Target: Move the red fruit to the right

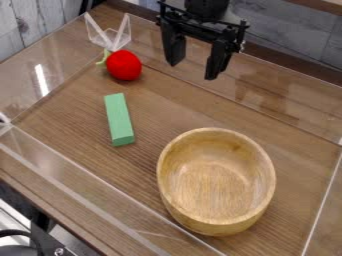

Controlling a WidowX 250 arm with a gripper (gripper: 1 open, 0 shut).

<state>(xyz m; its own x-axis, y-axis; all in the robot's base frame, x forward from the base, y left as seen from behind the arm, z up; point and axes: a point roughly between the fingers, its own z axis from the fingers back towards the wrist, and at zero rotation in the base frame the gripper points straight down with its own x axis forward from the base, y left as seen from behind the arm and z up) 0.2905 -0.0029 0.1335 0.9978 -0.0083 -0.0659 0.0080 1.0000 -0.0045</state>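
The red fruit [123, 65] is a small round bright red toy lying on the wooden table near the back left, with a pale leafy top pointing up and left. My gripper [195, 62] hangs to the right of it, at the back middle, pointing straight down. Its two black fingers stand wide apart, open, with nothing between them. The gripper is a short way from the fruit and does not touch it.
A green rectangular block [119, 118] lies left of centre. A wooden bowl [178, 183] sits at the front right. A clear plastic wall [54, 85] rims the table on the left and front.
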